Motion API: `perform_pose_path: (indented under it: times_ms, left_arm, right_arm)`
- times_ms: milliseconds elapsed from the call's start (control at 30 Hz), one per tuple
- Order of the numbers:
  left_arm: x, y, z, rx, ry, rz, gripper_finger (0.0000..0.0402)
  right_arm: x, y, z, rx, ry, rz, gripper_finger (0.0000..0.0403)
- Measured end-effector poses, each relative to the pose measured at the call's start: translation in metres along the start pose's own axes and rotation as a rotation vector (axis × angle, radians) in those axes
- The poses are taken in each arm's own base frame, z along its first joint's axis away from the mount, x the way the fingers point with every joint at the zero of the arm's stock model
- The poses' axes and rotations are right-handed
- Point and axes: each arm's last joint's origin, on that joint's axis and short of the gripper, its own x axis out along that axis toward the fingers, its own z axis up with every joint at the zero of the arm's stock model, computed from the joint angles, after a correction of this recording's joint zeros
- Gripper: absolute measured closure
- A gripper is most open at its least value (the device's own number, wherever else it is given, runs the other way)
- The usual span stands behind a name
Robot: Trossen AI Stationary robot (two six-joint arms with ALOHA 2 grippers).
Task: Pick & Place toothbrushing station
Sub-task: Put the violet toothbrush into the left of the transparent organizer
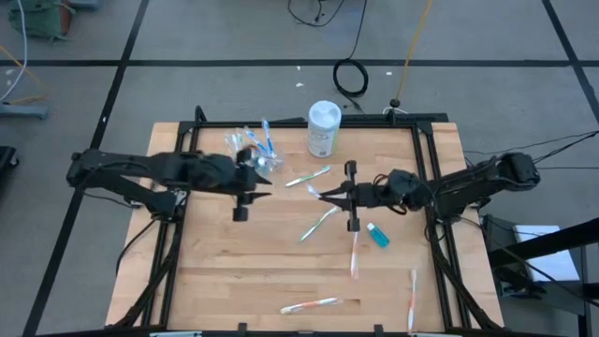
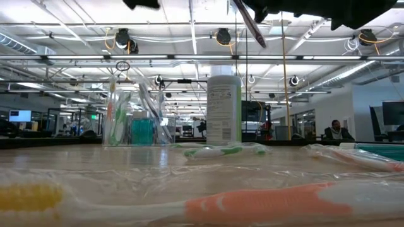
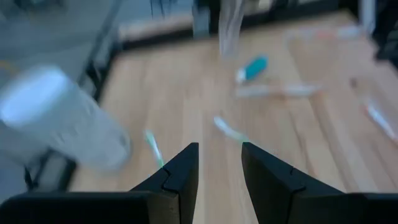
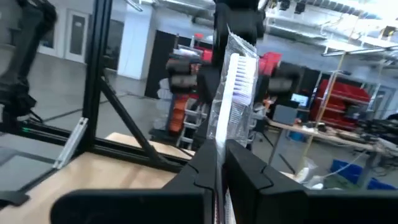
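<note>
The toothbrushes are slim and light, stiff enough along the handle but sealed in slick crinkly wrap, so a hold on the wrap alone could slide. The best purchase looks to be across the flat of the handle, near its middle or toward the head, squeezing plastic and handle together.

The right pincer (image 1: 329, 195) hangs over the middle of the table (image 1: 215, 281), clenched on a wrapped brush (image 4: 235, 87). The right wrist view shows the white bristle head standing up beyond the fingertips (image 4: 208, 163), with the handle pinched between them and almost no gap left.

The left pincer (image 1: 253, 182) is over the table nearer the far-left corner, just beside the cup (image 1: 251, 147). Its fingers (image 3: 180, 169) stand a little apart with nothing between them, so it is released and touching nothing.

The clear cup stands near the far edge, already bristling with several brushes. The white canister (image 1: 323, 128) is close by, also along the far edge. Loose brushes lie scattered: a green one (image 1: 308, 176) near the canister, another (image 1: 318, 225) at the middle, an orange one (image 1: 309, 305) by the near edge, one more (image 1: 412, 298) toward the near-right corner. A teal tube (image 1: 377, 235) lies right of centre.
</note>
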Motion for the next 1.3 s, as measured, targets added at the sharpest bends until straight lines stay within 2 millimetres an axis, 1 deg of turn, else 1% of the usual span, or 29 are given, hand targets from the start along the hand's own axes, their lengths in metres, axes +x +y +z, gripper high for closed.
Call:
perform_pose_path:
  times_ms: [67, 133, 233, 333, 433, 500, 667, 767, 867, 933, 1000, 1300]
  left_arm:
    - [-0.01, 0.003, 0.0, 0.034, -0.089, 0.013, 0.0273]
    - [-0.009, 0.003, -0.007, 0.072, -0.176, -0.013, 0.0273]
    - [0.006, -0.001, -0.029, 0.095, -0.302, -0.045, 0.0273]
    - [0.024, -0.006, -0.051, 0.085, -0.396, -0.028, 0.0273]
    - [0.04, -0.008, -0.063, 0.054, -0.496, 0.001, 0.0273]
    - [0.05, -0.01, -0.072, 0.018, -0.507, -0.005, 0.0273]
    - [0.067, -0.012, -0.067, -0.088, -0.566, -0.023, 0.0273]
    - [0.08, -0.014, -0.07, -0.099, -0.542, -0.03, 0.0273]
    - [0.087, -0.014, -0.069, -0.101, -0.553, -0.032, 0.0273]
    - [0.09, -0.015, -0.069, -0.1, -0.569, -0.035, 0.0273]
    - [0.092, -0.015, -0.069, -0.102, -0.573, -0.035, 0.0273]
    - [0.087, -0.014, -0.063, -0.11, -0.657, -0.033, 0.0273]
  right_arm:
    - [0.001, -0.001, -0.002, -0.004, 0.0, -0.002, 0.0393]
    - [0.003, -0.001, -0.006, -0.008, 0.007, -0.005, 0.0393]
    - [0.006, -0.001, -0.009, -0.003, -0.005, -0.011, 0.0393]
    - [0.008, -0.001, -0.013, 0.002, -0.009, -0.016, 0.0393]
    - [0.011, -0.003, -0.014, 0.026, -0.06, -0.034, 0.0393]
    - [0.013, -0.004, -0.016, 0.044, -0.078, -0.042, 0.0393]
    - [0.028, -0.007, -0.026, 0.066, -0.062, -0.051, 0.0393]
    - [0.042, -0.007, -0.028, 0.089, -0.063, -0.05, 0.0393]
    - [0.051, -0.007, -0.031, 0.1, -0.056, -0.047, 0.0393]
    - [0.052, -0.007, -0.031, 0.101, -0.059, -0.048, 0.039]
    - [0.053, -0.007, -0.03, 0.101, -0.06, -0.048, 0.0389]
    - [0.054, -0.005, -0.028, 0.104, -0.075, -0.043, 0.0391]
